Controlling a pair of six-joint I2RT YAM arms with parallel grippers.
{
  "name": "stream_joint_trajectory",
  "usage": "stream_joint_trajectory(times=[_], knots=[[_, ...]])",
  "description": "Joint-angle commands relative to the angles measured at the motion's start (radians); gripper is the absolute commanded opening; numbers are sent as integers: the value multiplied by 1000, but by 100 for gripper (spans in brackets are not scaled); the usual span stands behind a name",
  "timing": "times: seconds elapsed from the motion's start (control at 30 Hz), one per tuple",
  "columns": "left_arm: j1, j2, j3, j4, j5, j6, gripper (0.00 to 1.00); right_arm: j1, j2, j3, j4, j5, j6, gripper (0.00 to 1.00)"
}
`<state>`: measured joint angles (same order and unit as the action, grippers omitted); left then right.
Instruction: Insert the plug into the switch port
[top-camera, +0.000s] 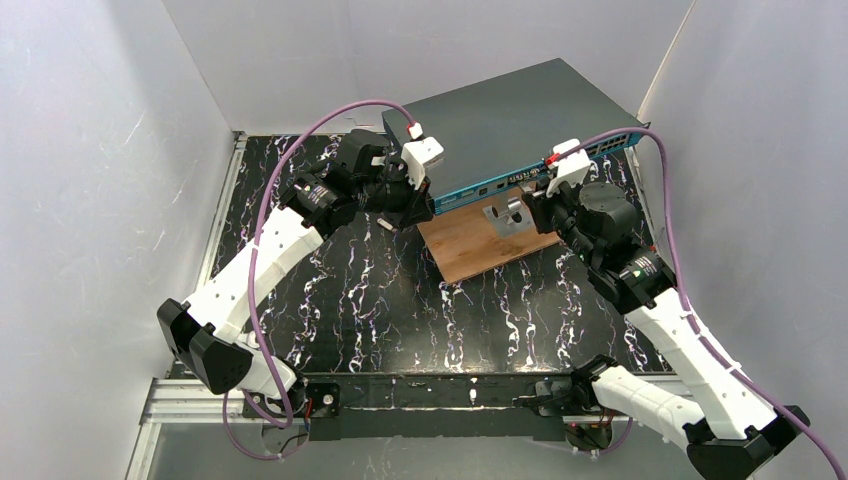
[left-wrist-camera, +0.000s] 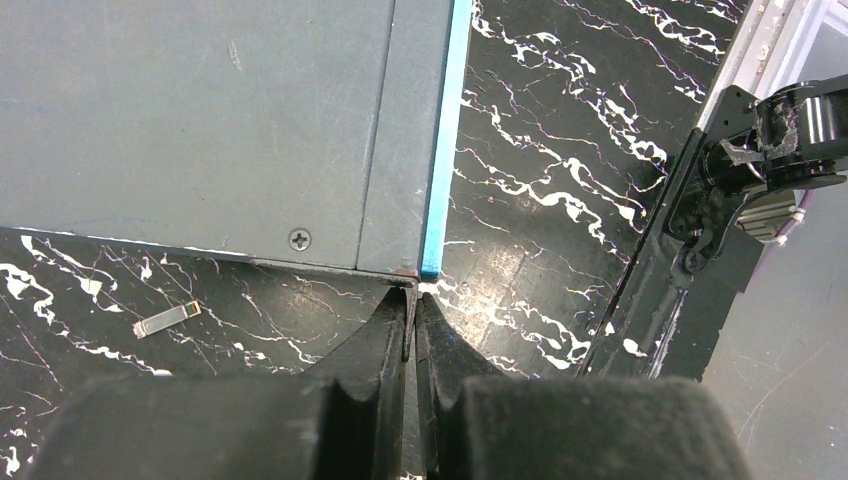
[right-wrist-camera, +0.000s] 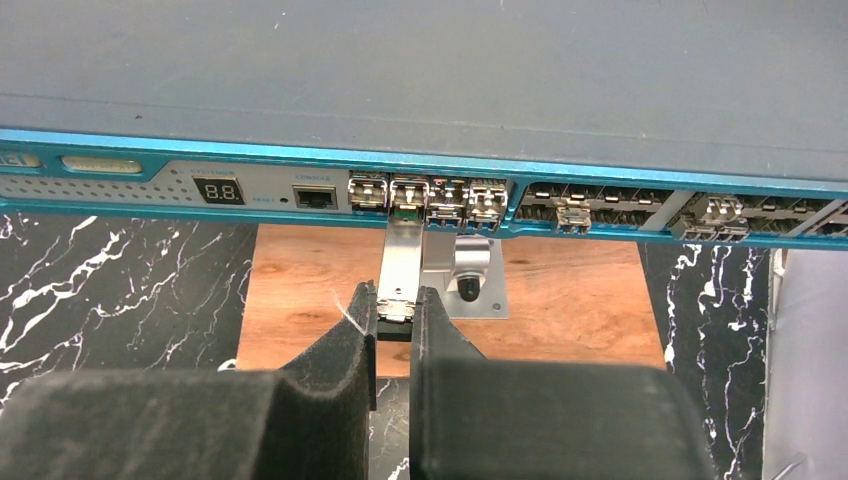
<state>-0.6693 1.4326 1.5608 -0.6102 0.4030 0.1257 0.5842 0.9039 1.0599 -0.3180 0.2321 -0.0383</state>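
Black fingers (right-wrist-camera: 340, 350) of the right hand (right-wrist-camera: 396, 308) are pinched on the back end of the plug (right-wrist-camera: 402, 260), a thin silver piece. Its front end sits at a small socket in the teal strip of the switch (right-wrist-camera: 400, 80); how deep it goes I cannot tell. Under it lies a wooden board (right-wrist-camera: 300, 290) on the bench (right-wrist-camera: 100, 280). The left hand (left-wrist-camera: 411, 310) is squeezed tight on the thin metal edge at a front corner of the switch.
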Motion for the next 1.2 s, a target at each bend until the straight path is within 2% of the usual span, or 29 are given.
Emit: stream_joint_trajectory(times=[0.0, 0.6, 1.17], knots=[[2, -14, 40, 21, -15, 3, 0, 4, 4, 16, 135, -84, -58, 1], [3, -14, 34, 24, -29, -8, 0, 4, -48, -71, 253, -102, -34, 1], [2, -13, 38, 23, -54, -18, 0, 5, -82, -96, 268, -77, -41, 1]])
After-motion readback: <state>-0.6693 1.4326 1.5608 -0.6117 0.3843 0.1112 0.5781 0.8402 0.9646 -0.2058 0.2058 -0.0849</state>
